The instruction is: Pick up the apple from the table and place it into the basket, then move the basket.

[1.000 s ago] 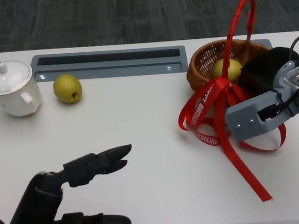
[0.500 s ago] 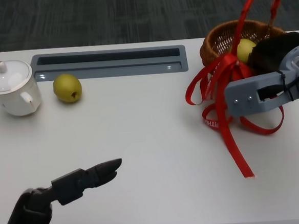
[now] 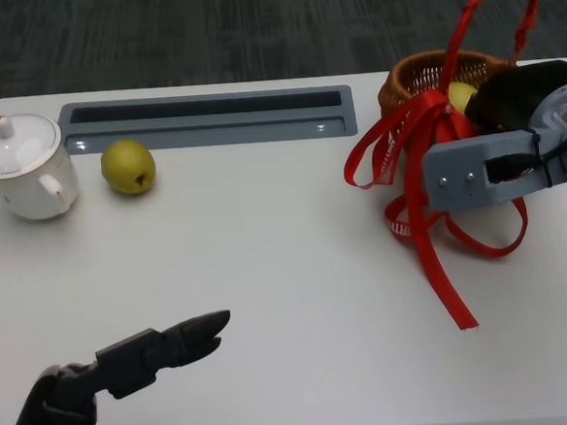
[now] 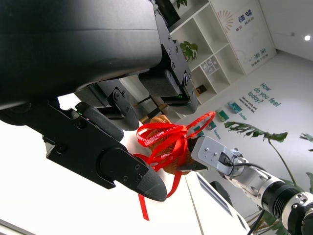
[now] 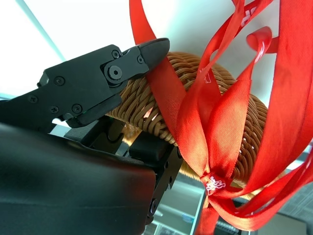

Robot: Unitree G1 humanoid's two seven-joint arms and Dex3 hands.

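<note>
Fingers (image 5: 142, 56) of my right hand (image 3: 514, 99) are opening around the rim of the wicker basket (image 3: 420, 75): the right wrist view shows one black finger lying over the woven rim and others tucked under it, so the wall is between them. From the head camera I see the basket at the far right of the white table (image 3: 287, 261), beside the right end of the grey slotted tray (image 3: 209, 118), with the grey wrist housing just in front of it. A yellow-green apple (image 3: 462, 95) sits inside the basket, partly hidden by the hand. The basket's red handle (image 3: 474, 14) arches up out of the picture, and the red ribbon (image 3: 431, 231) tied at its base spills in loops onto the table, one long tail trailing toward me.

My left hand (image 3: 129, 369) is low at the near left edge, holding nothing, its fingers (image 3: 190, 334) stretched out and apart, pointing right. It does not touch the table.

A second yellow-green fruit (image 3: 128, 166) lies on the table at the far left, just in front of the tray, and a white lidded cup (image 3: 22, 167) stands beside it, nearer the left edge.
</note>
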